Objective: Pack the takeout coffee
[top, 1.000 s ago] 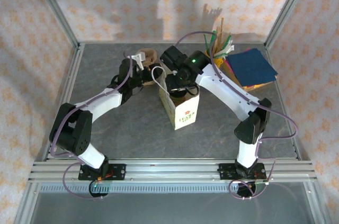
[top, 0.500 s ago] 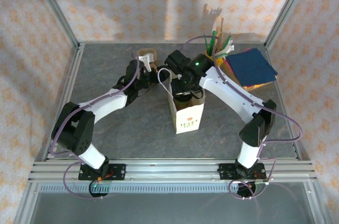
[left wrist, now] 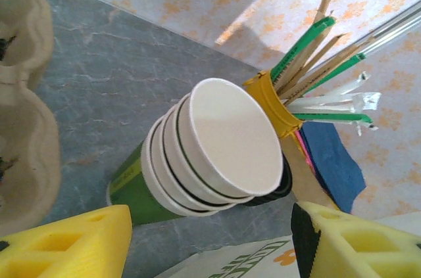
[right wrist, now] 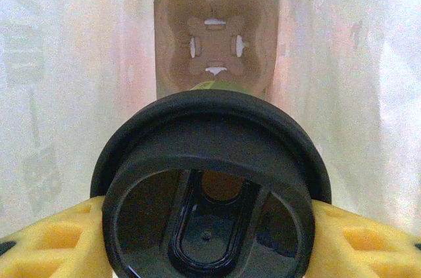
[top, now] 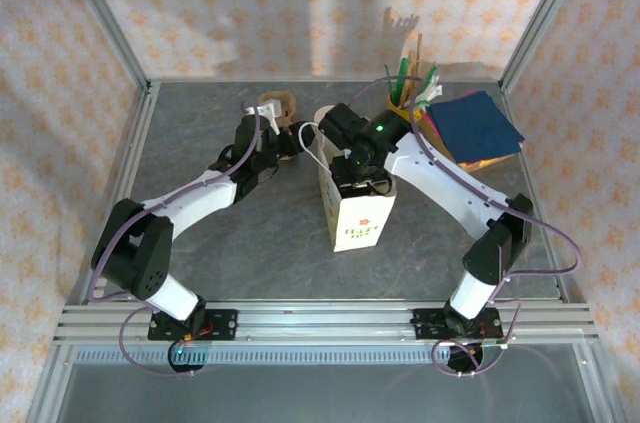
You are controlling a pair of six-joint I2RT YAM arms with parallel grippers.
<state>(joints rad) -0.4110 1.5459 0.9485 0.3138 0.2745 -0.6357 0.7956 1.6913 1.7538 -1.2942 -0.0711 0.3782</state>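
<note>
The takeout coffee [right wrist: 210,186], a cup under a black lid with a sliver of green below it, hangs inside the white paper bag [right wrist: 66,61]. My right gripper [right wrist: 210,232] is shut on it, a yellow finger [right wrist: 46,242] on each side. Below it, a brown cardboard carrier [right wrist: 214,41] lines the bag's bottom. In the top view the right gripper [top: 358,175] dips into the mouth of the bag [top: 355,218]. My left gripper [left wrist: 210,245] stands open just left of the bag, facing a stack of lidless cups [left wrist: 217,140]; nothing is between its fingers.
A yellow holder [left wrist: 270,100] of straws and stirrers stands behind the cup stack. Blue napkins [top: 475,128] lie at the back right. A cardboard cup tray [top: 275,103] sits behind the left gripper [top: 290,138]. Metal frame posts border the table.
The bag has shifted slightly right and stands straighter. The right gripper has gone with it, deeper into the mouth. The left gripper has hardly moved.
</note>
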